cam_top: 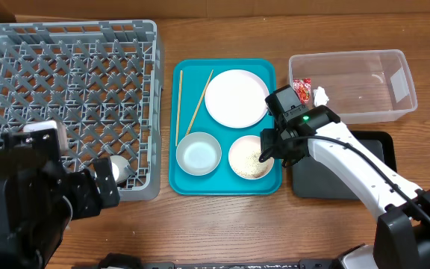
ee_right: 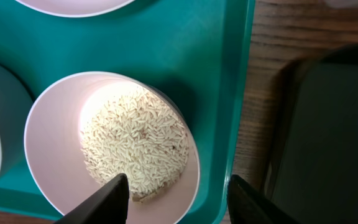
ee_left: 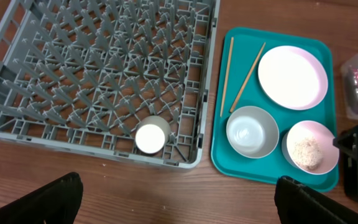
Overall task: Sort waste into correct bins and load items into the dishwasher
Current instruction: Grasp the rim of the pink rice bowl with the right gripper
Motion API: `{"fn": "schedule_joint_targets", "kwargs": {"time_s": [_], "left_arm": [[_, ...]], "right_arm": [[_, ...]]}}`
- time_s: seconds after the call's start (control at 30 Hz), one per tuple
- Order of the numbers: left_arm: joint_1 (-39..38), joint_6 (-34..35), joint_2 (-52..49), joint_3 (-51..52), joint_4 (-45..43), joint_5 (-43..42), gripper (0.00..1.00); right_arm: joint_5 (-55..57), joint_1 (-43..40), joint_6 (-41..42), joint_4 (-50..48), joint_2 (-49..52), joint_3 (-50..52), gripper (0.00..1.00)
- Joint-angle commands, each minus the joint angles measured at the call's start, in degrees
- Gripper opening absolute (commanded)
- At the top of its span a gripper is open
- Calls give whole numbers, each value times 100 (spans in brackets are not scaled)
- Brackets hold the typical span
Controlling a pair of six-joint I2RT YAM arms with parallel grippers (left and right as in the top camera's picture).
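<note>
Our right gripper (ee_right: 178, 198) points steeply down, fingers spread and holding nothing, straddling the right-hand rim of the small white dish (ee_right: 51, 146) of rice grains (ee_right: 132, 140) on the teal serving tray (ee_right: 219, 68). The black tray (ee_right: 328, 143) lies just beside it to the right, across the teal edge. We judge this arm far lower than the left gripper (ee_left: 179, 208), spread wide by the dish rack (ee_left: 104, 74).

The right arm (cam_top: 349, 163) stretched forward, jaws parted; the left arm (cam_top: 21, 202) seemingly tucked close, jaws wide apart.
</note>
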State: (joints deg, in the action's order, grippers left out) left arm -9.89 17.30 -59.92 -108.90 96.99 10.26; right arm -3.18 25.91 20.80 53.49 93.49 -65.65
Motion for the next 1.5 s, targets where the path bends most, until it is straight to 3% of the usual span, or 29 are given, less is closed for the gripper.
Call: {"fn": "schedule_joint_targets", "kwargs": {"time_s": [0.0, 0.23, 0.43, 0.7, 1.0, 1.17, 1.27, 1.33, 1.4, 1.47], "left_arm": [[-4, 116, -98, 81, -35, 175, 100], [-4, 116, -131, 81, -26, 175, 100], [-4, 116, -131, 81, -24, 175, 100], [-4, 116, -131, 81, -24, 175, 100], [-4, 116, -136, 81, -22, 175, 100], [-4, 116, -140, 81, -22, 175, 100], [-4, 116, -144, 81, -22, 175, 100], [-4, 116, -144, 81, -22, 175, 100], [-4, 116, -146, 81, -22, 175, 100], [-4, 116, -146, 81, -20, 175, 100]], "right_arm": [[-166, 22, -90, -72, -26, 44, 49], [-481, 866, -476, -103, -26, 44, 47], [267, 1845, -629, -531, 9, 46, 47], [308, 1904, -1054, -1193, 463, 136, 41], [466, 1897, -1036, -1228, 752, 136, 33], [463, 1864, -1038, -1176, 758, 138, 15], [466, 1864, -1038, -1174, 758, 138, 12], [466, 1864, -1038, -1174, 758, 138, 12], [466, 1864, -1040, -1163, 758, 138, 26], [468, 1858, -1040, -1161, 758, 155, 27]]}}
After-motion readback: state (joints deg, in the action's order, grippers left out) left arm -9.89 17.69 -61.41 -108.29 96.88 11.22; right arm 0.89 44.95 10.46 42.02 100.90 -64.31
